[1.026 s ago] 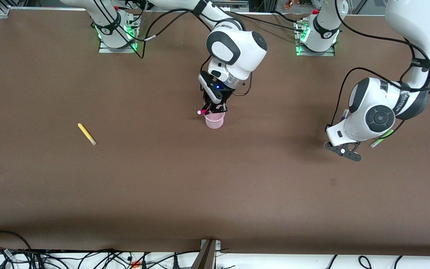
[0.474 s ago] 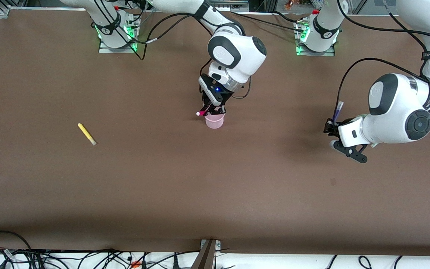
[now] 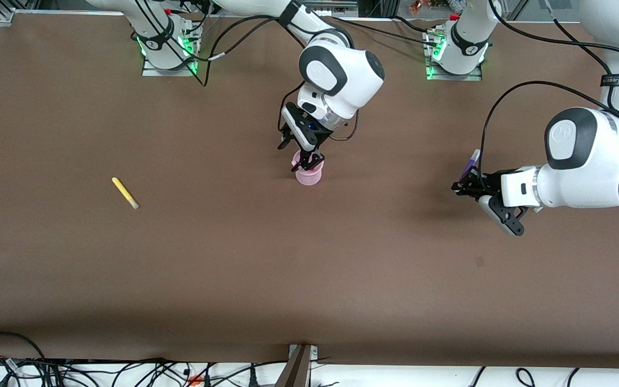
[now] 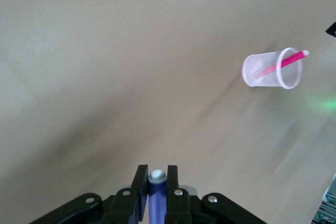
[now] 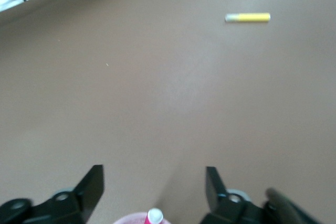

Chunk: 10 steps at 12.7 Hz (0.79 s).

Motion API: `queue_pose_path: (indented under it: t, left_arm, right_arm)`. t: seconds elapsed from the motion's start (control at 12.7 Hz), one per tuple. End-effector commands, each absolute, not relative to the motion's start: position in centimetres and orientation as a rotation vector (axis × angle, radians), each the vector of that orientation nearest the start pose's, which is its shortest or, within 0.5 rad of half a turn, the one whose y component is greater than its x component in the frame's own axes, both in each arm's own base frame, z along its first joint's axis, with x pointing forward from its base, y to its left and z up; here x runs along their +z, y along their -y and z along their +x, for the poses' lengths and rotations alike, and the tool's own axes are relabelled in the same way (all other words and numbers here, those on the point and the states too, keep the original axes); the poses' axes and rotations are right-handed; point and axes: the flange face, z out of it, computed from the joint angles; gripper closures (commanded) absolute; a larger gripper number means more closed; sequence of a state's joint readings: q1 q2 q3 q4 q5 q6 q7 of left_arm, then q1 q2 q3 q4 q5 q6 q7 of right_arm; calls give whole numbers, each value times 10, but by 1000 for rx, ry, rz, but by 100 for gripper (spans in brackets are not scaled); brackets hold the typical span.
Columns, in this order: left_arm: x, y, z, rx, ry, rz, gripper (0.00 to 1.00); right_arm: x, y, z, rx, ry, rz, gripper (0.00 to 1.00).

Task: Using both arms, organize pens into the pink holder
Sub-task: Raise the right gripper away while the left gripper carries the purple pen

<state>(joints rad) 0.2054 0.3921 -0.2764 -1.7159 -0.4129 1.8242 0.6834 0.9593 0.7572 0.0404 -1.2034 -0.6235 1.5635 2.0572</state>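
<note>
While the right gripper (image 3: 306, 155) hangs open over the pink holder (image 3: 309, 173), the left gripper (image 3: 468, 183) carries the dark purple pen (image 3: 472, 160).

Going near to far: yellow pen (image 3: 125, 193) lies on the table (image 3: 234, 269) toward right arm's end, untouched; left gripper, clenched on the purple pen w/ pale tip sticking out between the fingers, is up over the table toward left arm's end, well apart from the holder. Holder stands mid-table, magenta pen (image 4: 283, 63) leaning inside, so this one looks released; right jaws are wide apart, touching nothing. Step in hand, I judge: bringing purple pen to holder. Next move needs right gripper to clear away, then left to tip pen upright over the rim. Green pen not visible.
</note>
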Motion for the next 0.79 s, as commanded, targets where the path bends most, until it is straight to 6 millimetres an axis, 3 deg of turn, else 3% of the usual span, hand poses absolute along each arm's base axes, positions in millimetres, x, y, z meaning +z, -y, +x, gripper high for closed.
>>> queue_pose_path:
  t: [0.0, 0.16, 0.39, 0.55, 0.71]
  left_arm:
    - [363, 65, 629, -59, 845, 2359, 100]
    - [366, 71, 629, 13, 912, 2270, 100]
    - [352, 102, 629, 89, 982, 2098, 100]
    - [336, 130, 627, 145, 987, 1944, 100]
    - [334, 162, 624, 230, 1011, 1801, 100]
  right_arm:
    - [409, -505, 485, -739, -1454, -3133, 0]
    - [469, -447, 524, -475, -1328, -3170, 0]
    - [532, -343, 573, -69, -1091, -3129, 0]
    - [538, -278, 597, 71, -821, -3214, 0]
    - [543, -213, 616, 155, -545, -3292, 0]
